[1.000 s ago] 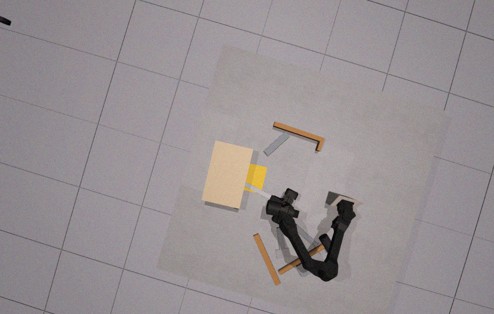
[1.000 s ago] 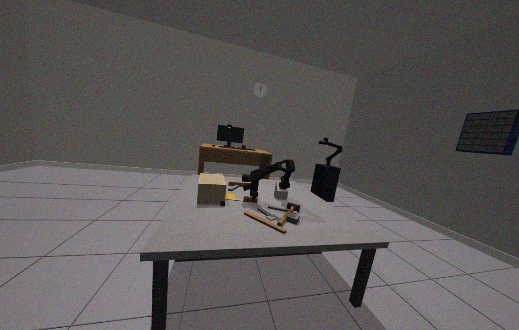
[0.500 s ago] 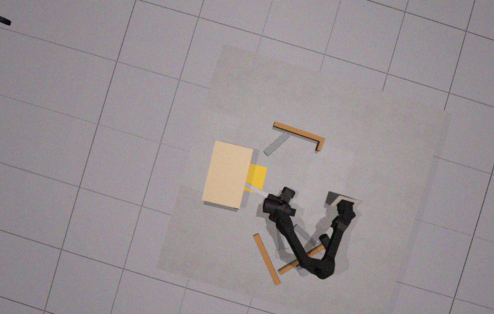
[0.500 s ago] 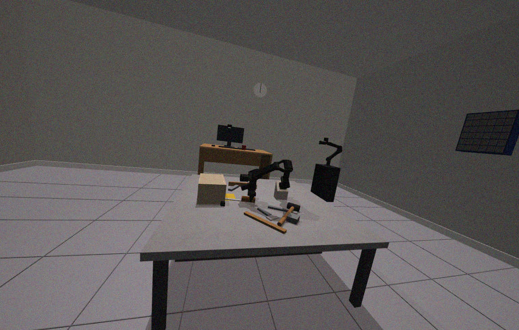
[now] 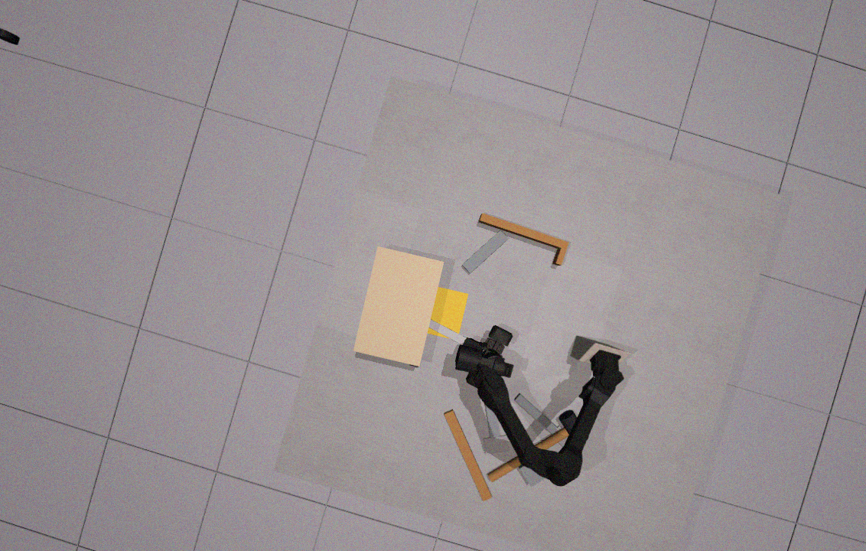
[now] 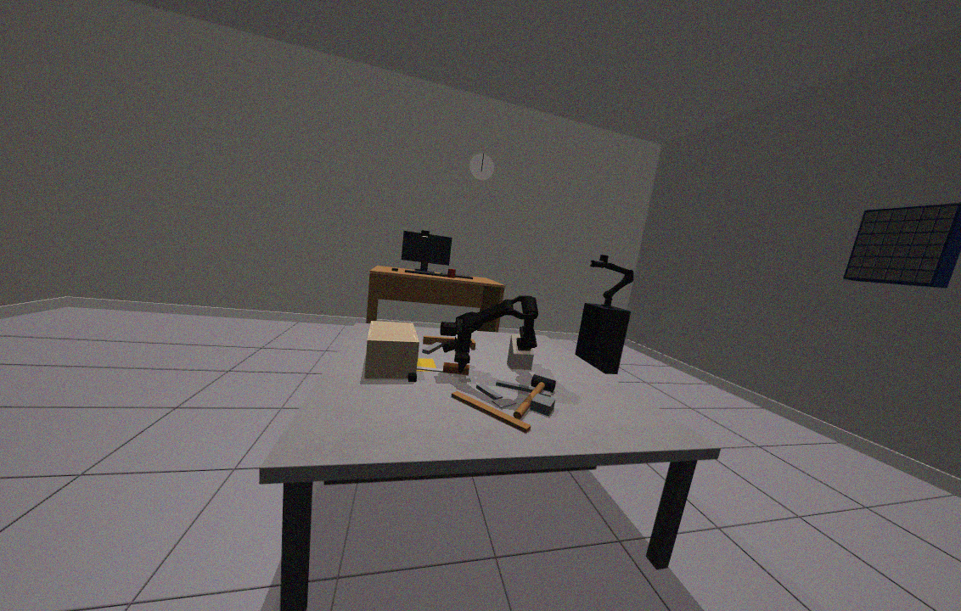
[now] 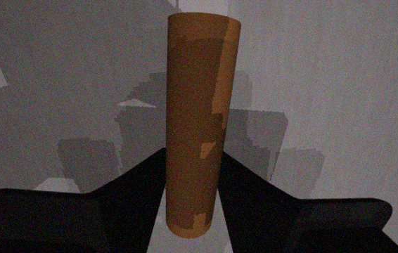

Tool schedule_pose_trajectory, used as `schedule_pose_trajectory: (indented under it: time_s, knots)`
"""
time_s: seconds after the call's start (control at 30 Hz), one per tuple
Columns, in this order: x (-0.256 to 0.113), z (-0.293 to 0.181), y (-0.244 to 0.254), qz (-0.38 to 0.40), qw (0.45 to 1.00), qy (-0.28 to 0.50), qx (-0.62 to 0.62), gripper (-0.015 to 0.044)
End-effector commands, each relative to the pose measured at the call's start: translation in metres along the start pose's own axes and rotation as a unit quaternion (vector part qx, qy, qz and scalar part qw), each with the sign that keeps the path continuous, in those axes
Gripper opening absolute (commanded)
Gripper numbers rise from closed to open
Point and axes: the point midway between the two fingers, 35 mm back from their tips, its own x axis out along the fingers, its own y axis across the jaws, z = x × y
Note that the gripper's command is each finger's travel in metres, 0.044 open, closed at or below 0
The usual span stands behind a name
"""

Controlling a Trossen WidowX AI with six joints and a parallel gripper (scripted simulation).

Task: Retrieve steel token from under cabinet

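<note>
My gripper (image 7: 192, 154) (image 6: 461, 369) is shut on the round orange-brown handle (image 7: 199, 88) (image 6: 451, 368) of a tool, low over the table. The tool's thin pale blade (image 5: 450, 333) runs from the gripper across the near corner of the yellow marked area (image 5: 454, 308) (image 6: 427, 363) to the cabinet's front edge. Its far end is hidden by the cabinet (image 5: 398, 304) (image 6: 391, 353), a pale box. I cannot see the steel token in any view. The vent slots cannot be made out.
An L-shaped orange bar (image 5: 522, 229) and a grey strip (image 5: 484, 252) lie beyond the marked area. A straight orange bar (image 5: 467, 455) (image 6: 490, 412), a black-headed mallet (image 5: 568, 419) (image 6: 543, 383) and several grey pieces lie on the other side, partly under my arm. A small black piece (image 6: 412, 377) is at the cabinet's corner.
</note>
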Motion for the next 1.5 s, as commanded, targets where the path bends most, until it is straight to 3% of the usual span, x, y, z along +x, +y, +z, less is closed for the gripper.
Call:
schedule_pose_trajectory:
  time_s: [0.0, 1.47]
  knots:
    - [0.0, 0.008, 0.001, 0.001, 1.0, -0.001, -0.004, 0.0]
    - [-0.001, 0.052, 0.003, 0.002, 1.0, -0.002, -0.005, 0.0]
